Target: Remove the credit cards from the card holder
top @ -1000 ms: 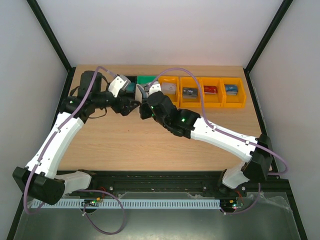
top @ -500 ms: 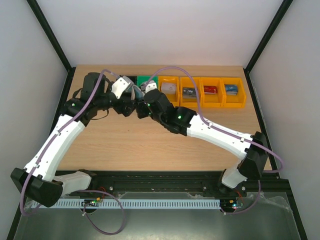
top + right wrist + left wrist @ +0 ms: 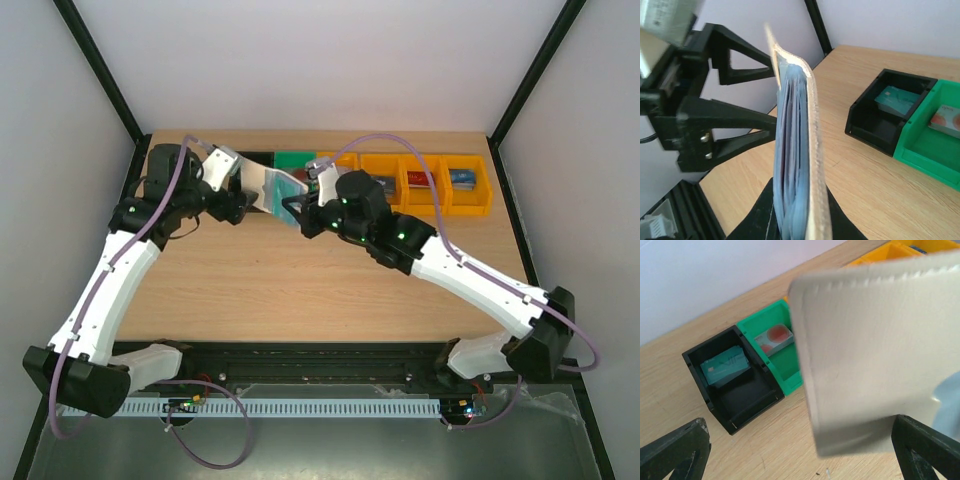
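White outer cover fills my left wrist view: that's the card holder [image 3: 865, 340], lifted off the worktop [image 3: 300, 290], just on the near side of the black bin [image 3: 740, 410]. My right end effector [image 3: 800, 222] is pinching it from below, edge-on, with the blue-grey sleeves packed together inside the fold. My left end effector [image 3: 800, 445] is spread wide, its fingers [image 3: 675, 452] on either side of the holder's lower edge; I can't tell whether they touch it. Teal cards lie in the black bin. A white card with red [image 3: 774, 337] sits in the green bin [image 3: 787, 365], which butts against the black bin's right side.
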Robot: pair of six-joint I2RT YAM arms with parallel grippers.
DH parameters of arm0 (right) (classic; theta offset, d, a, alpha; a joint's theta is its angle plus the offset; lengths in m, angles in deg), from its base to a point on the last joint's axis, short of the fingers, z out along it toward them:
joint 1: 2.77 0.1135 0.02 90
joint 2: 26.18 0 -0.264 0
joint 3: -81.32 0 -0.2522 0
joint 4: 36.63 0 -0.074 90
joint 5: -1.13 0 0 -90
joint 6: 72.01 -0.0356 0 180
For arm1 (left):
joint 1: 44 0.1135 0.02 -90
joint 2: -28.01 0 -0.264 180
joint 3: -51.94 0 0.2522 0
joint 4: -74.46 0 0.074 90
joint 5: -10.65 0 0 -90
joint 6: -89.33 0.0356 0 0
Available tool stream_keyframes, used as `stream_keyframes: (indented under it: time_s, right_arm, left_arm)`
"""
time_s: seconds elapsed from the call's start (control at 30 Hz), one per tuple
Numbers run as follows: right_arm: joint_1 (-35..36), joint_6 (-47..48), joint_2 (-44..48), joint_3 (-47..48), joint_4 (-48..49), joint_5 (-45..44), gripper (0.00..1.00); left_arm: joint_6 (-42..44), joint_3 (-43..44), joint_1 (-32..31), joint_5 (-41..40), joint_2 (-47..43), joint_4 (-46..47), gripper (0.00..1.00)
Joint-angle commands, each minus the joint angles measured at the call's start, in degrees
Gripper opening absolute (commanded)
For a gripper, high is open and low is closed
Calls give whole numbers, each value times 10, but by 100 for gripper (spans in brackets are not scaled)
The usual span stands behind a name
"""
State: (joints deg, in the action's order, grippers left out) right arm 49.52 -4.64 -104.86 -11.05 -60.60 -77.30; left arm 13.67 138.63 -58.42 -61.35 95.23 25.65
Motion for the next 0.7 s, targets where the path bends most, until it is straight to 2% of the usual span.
stream_keyframes:
  time_s: [0.0, 0.1, 0.27, 0.37, 0.5, 0.67]
  right_arm:
    - [-3, 48, 44, -12, 11, 65, 2]
    - [-6, 46, 44, -7, -17, 22, 2]
    - [-7, 22, -18, 45, -112, -182, 2]
    - [-7, 9, -69, 78, -157, -272, 2]
    - [-7, 10, -126, 115, -186, -274, 1]
    - [-7, 25, -159, 142, -182, -217, 1]
  left_arm:
    - [4, -9, 10, -17, -2, -7, 99]
    - [2, 5, 18, -11, 1, -13, 99]
    - [29, 48, 27, 35, 2, -53, 99]
    - [47, 79, 28, 59, 4, -87, 99]
    - [67, 117, 27, 112, 6, -122, 97]
    - [61, 114, -17, 250, 31, -137, 76]
